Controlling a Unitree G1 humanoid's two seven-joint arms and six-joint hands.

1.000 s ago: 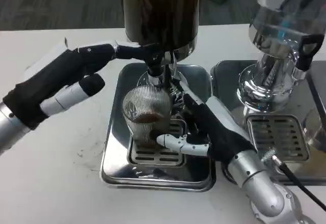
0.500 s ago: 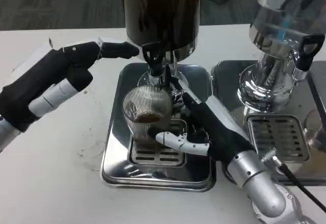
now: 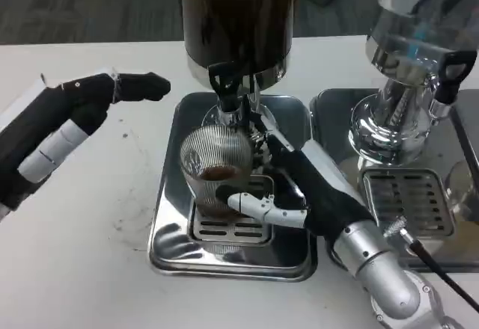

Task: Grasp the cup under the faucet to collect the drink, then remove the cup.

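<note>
A ribbed clear glass cup point(image 3: 215, 166) with a little brown drink in it stands on the drip tray grille point(image 3: 224, 228), right below the black faucet point(image 3: 227, 93) of the dark dispenser point(image 3: 238, 19). My right hand point(image 3: 303, 187) wraps around the cup from its right side, thumb across the front near the base. My left hand point(image 3: 63, 123) hovers off to the left over the white table, fingers extended toward the faucet and holding nothing.
The steel drip tray point(image 3: 168, 224) surrounds the cup. A second chrome dispenser point(image 3: 408, 82) with its own tray and grille point(image 3: 408, 205) stands to the right, close to my right forearm. A black cable point(image 3: 441, 273) trails by the right wrist.
My left hand has let go of the faucet lever and drawn back to the left. The right hand stays on the cup, thumb shifted slightly left.
</note>
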